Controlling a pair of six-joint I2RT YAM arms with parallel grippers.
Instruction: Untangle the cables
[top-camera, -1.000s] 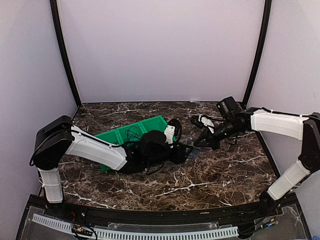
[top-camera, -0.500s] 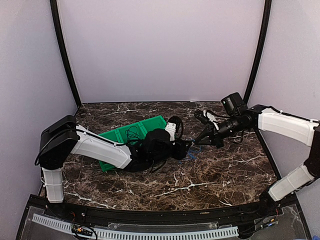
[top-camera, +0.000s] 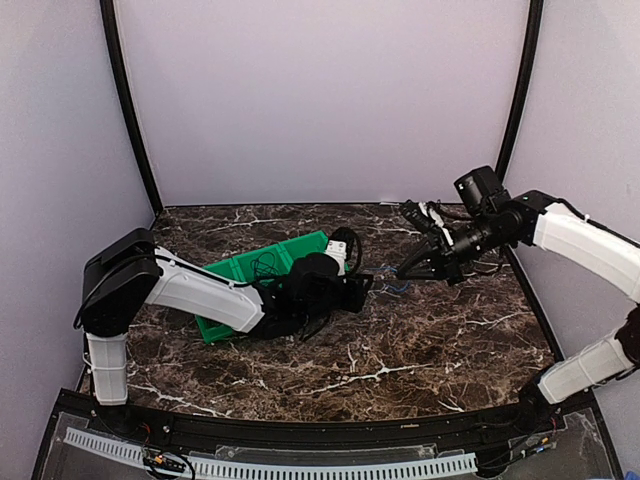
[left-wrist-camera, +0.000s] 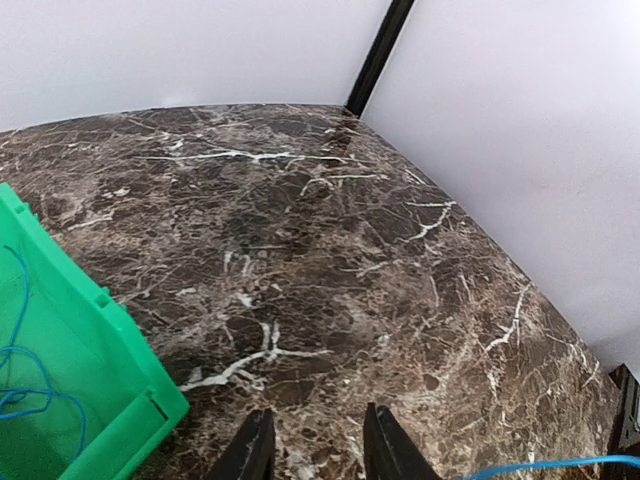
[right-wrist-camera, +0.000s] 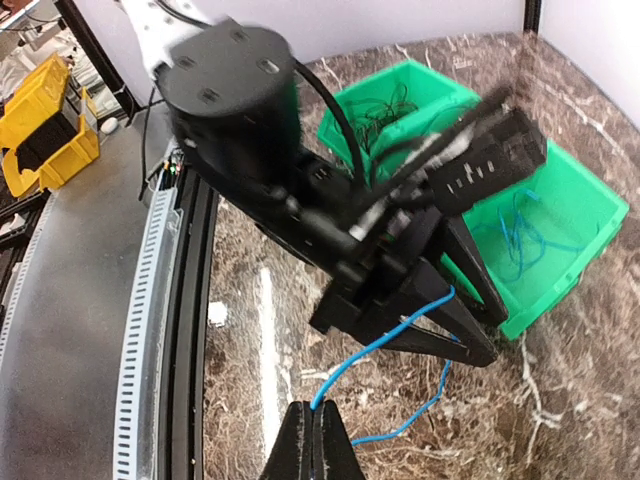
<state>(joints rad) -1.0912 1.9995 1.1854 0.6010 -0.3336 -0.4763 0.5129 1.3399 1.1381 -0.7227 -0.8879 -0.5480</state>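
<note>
My right gripper (right-wrist-camera: 314, 408) is shut on one end of a bright blue cable (right-wrist-camera: 385, 338). The cable rises across the lower finger of my left gripper (right-wrist-camera: 498, 338), then loops back down onto the marble. In the top view my right gripper (top-camera: 402, 272) is raised right of the table's middle, a short gap from my left gripper (top-camera: 365, 288). My left gripper (left-wrist-camera: 318, 440) is open and empty well above the marble, with the blue cable (left-wrist-camera: 545, 465) at its lower right. More blue wire (right-wrist-camera: 520, 238) and black cables (right-wrist-camera: 385, 108) lie in separate compartments of the green bin (top-camera: 225, 272).
The green bin's corner (left-wrist-camera: 120, 400) sits just left of my left fingers. A yellow bin (right-wrist-camera: 40, 120) stands off the table past the front rail (right-wrist-camera: 150, 300). White walls and black posts (top-camera: 515, 110) enclose the back and sides.
My right gripper has risen and moved back to the right, drawing the blue cable with it. My left gripper has pulled back slightly toward the bin.
</note>
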